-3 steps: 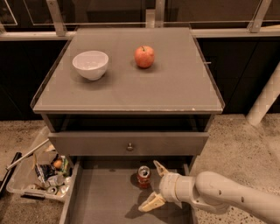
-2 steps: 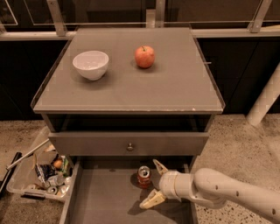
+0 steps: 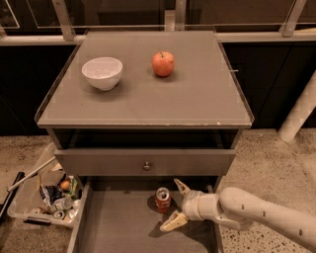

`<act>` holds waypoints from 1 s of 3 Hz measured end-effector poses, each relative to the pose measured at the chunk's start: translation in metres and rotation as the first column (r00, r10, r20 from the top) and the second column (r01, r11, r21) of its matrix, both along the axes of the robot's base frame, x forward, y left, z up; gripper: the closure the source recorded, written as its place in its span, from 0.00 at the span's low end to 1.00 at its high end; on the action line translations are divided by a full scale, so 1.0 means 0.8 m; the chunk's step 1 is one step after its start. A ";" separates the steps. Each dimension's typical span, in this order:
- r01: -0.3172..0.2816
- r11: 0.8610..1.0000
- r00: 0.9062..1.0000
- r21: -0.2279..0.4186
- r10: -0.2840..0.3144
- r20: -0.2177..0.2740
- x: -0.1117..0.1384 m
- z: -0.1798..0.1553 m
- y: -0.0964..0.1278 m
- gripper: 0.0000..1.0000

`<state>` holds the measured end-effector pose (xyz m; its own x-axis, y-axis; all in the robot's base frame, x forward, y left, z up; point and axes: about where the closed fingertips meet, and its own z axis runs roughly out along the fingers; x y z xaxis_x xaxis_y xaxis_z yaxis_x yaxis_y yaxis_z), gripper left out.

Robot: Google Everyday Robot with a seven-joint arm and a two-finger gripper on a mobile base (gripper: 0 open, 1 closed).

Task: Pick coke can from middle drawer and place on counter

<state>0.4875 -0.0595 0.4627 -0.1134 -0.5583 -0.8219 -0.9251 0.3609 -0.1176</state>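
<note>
Hovering inside the middle drawer (image 3: 113, 232), the gripper (image 3: 171, 205) stands wide open, gripping nothing; the coke can (image 3: 162, 198) stands upright at its fingertips, toward 9 o'clock.

A speckled beige floor (image 3: 266, 153) fills the lower corners of the frame. Dark panels (image 3: 19, 89) run across the upper half under a pale rail (image 3: 276, 36) that carries glass panes (image 3: 123, 12) with slanted struts. A grey cabinet (image 3: 98, 163) stands in the centre under dim, warm light, with a pale post (image 3: 298, 111) leaning at the right edge and a clear bin (image 3: 22, 200) of litter on the floor at lower left. The gripper (image 3: 177, 205) sits low in the frame's centre, fingers spread.
</note>
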 end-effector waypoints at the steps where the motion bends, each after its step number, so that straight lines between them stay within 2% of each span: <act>1: -0.005 0.999 1.000 0.040 0.005 -0.009 0.008 -0.012 0.012 0.00; 3: 0.002 0.994 1.000 0.111 0.001 -0.020 0.026 -0.028 0.034 0.00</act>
<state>0.5082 -0.0321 0.4405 -0.1310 -0.4635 -0.8764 -0.9267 0.3713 -0.0579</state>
